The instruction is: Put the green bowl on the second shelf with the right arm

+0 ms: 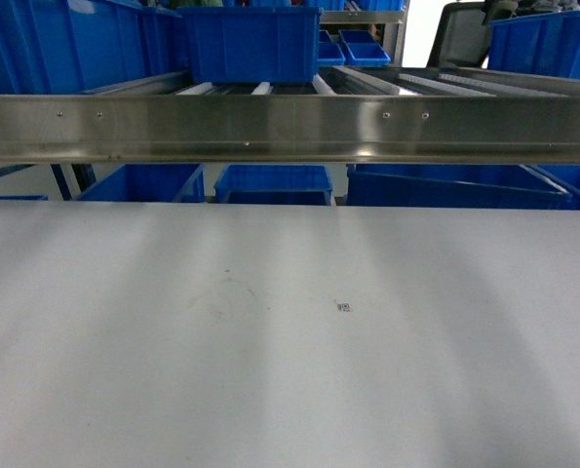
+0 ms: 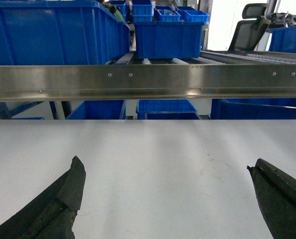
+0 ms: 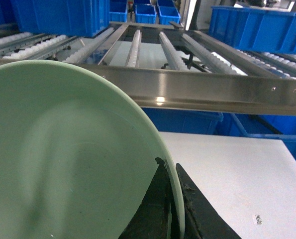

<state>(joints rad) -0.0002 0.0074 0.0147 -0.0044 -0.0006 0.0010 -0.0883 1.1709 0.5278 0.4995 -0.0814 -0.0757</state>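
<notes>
Right end effector (image 3: 173, 209) is seen closed on the rim of the small, round, pale mint-green plastic bowl (image 3: 63, 164), one black finger inside the wall and one outside, so the bowl is held by its edge and tilted toward the wrist camera. The bowl fills the space to the left of the end effector. Ahead of and slightly above it, the stainless-steel front rail of the second shelf (image 3: 212, 89) is seen, with roller tracks running away behind it; the white counter (image 3: 227, 169) lies below and to the right.

The bowl is judged light, stiff and smooth, so little clamping force is needed, but the thin, glossy rim may slide or pivot in a narrow pinch. A hold on the rim is the only practical one.

Left end effector (image 2: 165, 199) is seen wide open and empty above the counter.
</notes>
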